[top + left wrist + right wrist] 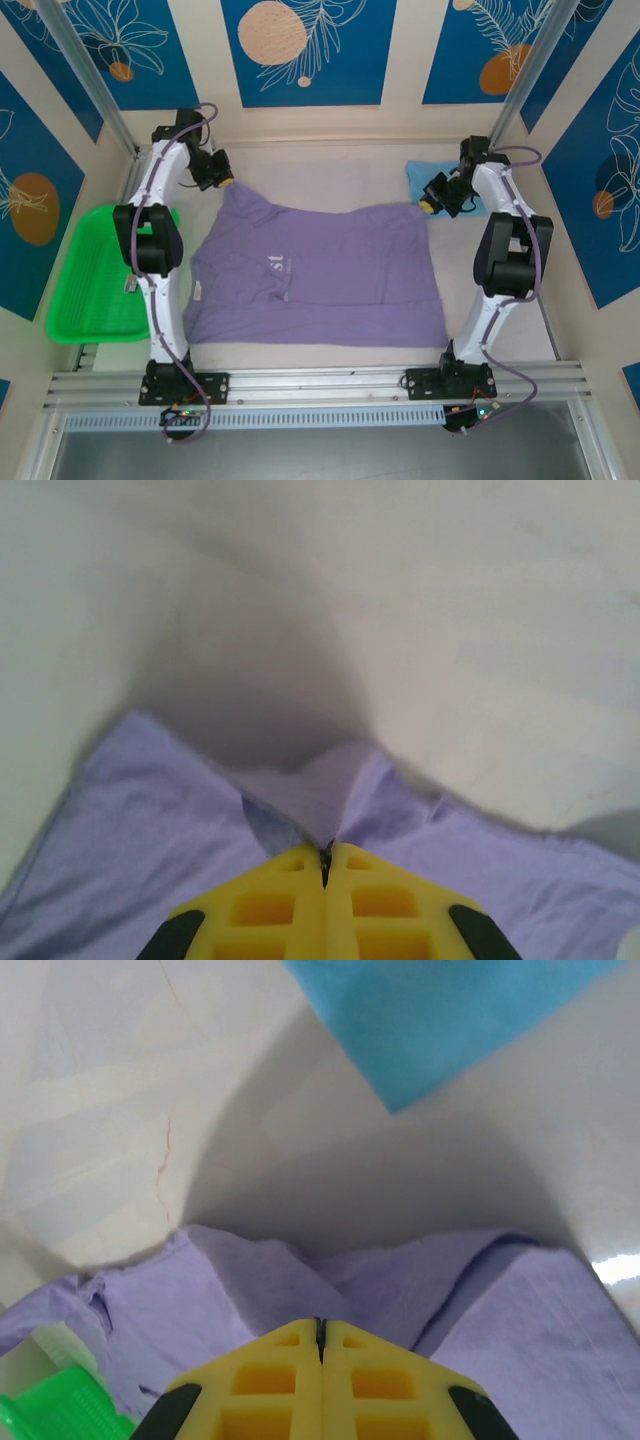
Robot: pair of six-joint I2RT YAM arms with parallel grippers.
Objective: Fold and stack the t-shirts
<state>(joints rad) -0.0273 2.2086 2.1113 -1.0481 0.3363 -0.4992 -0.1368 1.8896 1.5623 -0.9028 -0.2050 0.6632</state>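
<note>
Two t-shirts lay on the pale table (330, 160).

Item 1: lavender t-shirt (320, 275), short-sleeved, spread nearly flat at the table's centre, with white lettering partly legible near its middle. Its far edge was drawn up at two corners, at 11 o'clock and at 1 o'clock of the garment.

Item 2: sky-blue t-shirt (425, 178), a small folded piece at 1 o'clock of the lavender one, near it and partly hidden behind the right arm. In the right wrist view it lay at 1 o'clock (440, 1020), apart from the purple cloth.

Item 3: left gripper (222, 183), at the 11 o'clock corner. The yellow fingers (270, 910) were pressed together, a raised peak of lavender cloth pinched at their tips (325, 848).

Item 4: right gripper (428, 205), at the 1 o'clock corner. Its fingers were likewise closed on gathered lavender cloth (320, 1322).

Item 5: green tray (95, 275), at 9 o'clock of the lavender t-shirt, beyond the left arm.
</note>
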